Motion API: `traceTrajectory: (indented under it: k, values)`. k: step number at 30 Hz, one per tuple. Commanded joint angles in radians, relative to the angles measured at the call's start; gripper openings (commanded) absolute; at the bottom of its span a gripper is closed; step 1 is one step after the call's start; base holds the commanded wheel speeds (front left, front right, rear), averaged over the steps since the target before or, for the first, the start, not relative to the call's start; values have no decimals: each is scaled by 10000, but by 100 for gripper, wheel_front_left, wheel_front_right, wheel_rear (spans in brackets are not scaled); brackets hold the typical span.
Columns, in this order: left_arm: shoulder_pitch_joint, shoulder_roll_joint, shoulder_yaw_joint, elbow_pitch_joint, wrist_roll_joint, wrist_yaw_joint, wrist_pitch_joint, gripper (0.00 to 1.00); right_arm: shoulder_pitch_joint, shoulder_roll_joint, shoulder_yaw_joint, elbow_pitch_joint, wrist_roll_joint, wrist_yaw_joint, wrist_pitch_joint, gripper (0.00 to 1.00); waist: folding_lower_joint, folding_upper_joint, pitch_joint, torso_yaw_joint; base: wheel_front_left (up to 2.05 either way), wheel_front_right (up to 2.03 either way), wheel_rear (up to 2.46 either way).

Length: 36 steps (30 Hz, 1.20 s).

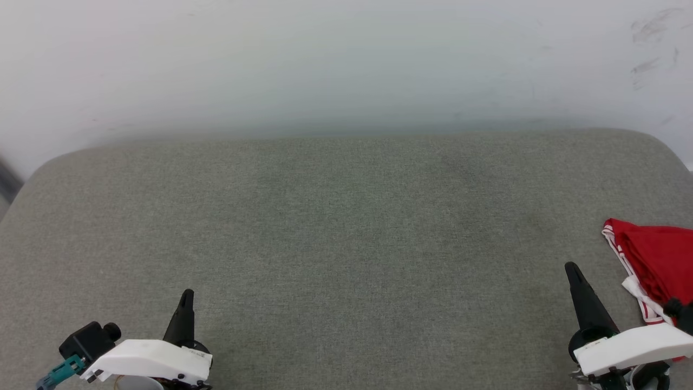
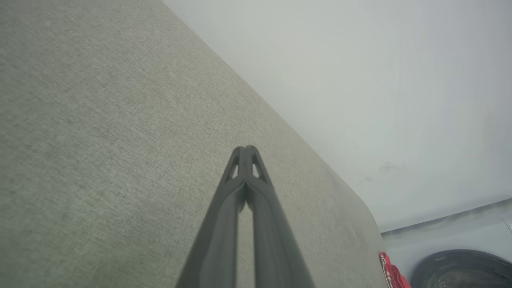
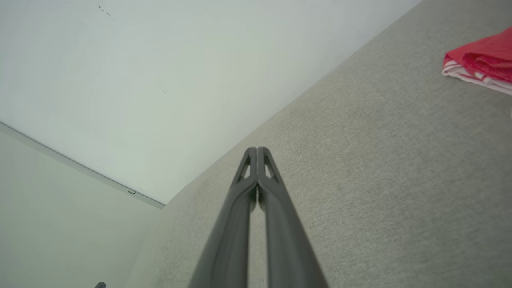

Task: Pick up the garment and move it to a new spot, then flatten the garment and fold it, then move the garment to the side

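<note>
**Two closed end effectors over a grey table [image 1: 346, 244], red garment [image 1: 658, 260] at the 3 o'clock edge**

Two dark fingers are seen pressed together, tip to tip, on the left end effector [image 1: 187, 297]. It is placed at 7 o'clock in the head view and points toward 12 o'clock. In the left wrist view the same end effector [image 2: 245, 149] is shown with its jaws narrowed to nothing at the tips, and nothing is held between them.

The right end effector [image 1: 571, 269] is found at 5 o'clock in the head view and is tilted slightly toward 11 o'clock. Its fingers are likewise brought together and nothing is gripped, as is confirmed in the right wrist view [image 3: 258, 150].

The red jersey-style fabric garment, edged with white and red-striped trim, is gathered in folds on the grey woven-fabric table. It lies between 3 and 4 o'clock in the head view, just beside the right end effector, and is partly cut off by the frame. Its lower part is covered by the white casing of the right arm; whether the two touch cannot be told. The garment is seen at 2 o'clock in the right wrist view [image 3: 486, 58] and at 5 o'clock in the left wrist view [image 2: 394, 274], well apart from the left end effector.

A pale, faintly scuffed wall [image 1: 346, 65] is seen behind the table at 12 o'clock.
</note>
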Motion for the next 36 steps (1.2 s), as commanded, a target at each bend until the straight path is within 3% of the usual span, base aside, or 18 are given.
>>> traceTrajectory:
  k: [1, 36]
  values:
    - [-253, -20, 168, -47, -256, -112, 89, 0, -323, 5, -39, -23, 363, 0, 33, 0, -1, 0, 4, 6, 0, 0, 0]
    - [-709, -765, 1181, 357, -3063, -1044, 1040, 0, -849, 87, -241, 852, 4097, -1, 187, 0, -1, 0, 89, 140, 0, 0, 0]
